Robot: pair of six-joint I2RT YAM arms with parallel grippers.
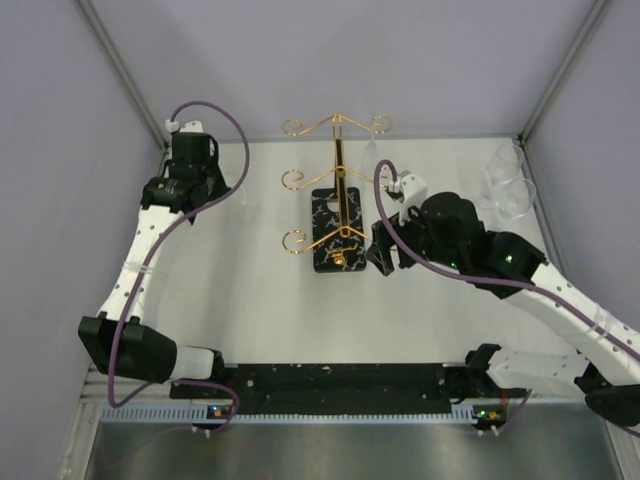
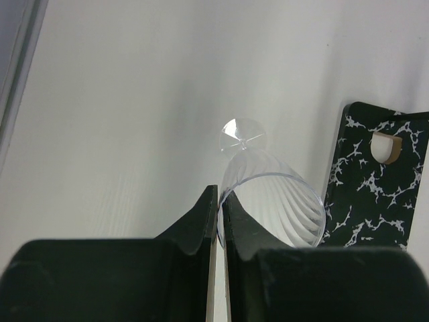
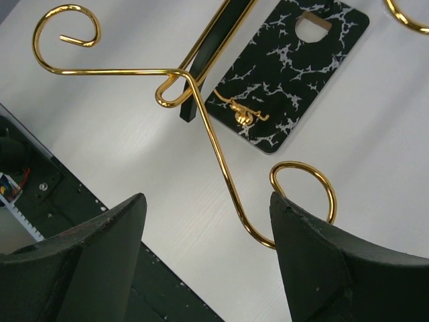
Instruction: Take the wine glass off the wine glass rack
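Left gripper [image 2: 218, 215], nearest the lens, is pinched shut on the rim of the wine glass [image 2: 268, 188], which is off its stand with its foot pointing away, just at 9 o'clock of the wine glass rack [image 2: 375, 201] base. Right gripper [image 3: 208, 201] gapes wide at the rack's 4 o'clock, one of its gold scrolls between the fingers

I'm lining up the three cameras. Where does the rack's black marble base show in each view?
Top external: the base sits at picture centre, under the gold post.
Left wrist: at the right edge, partly cut off.
Right wrist: upper right of centre.
Shared landmark: the half-round notch at one end of the base, clear in both wrist views.
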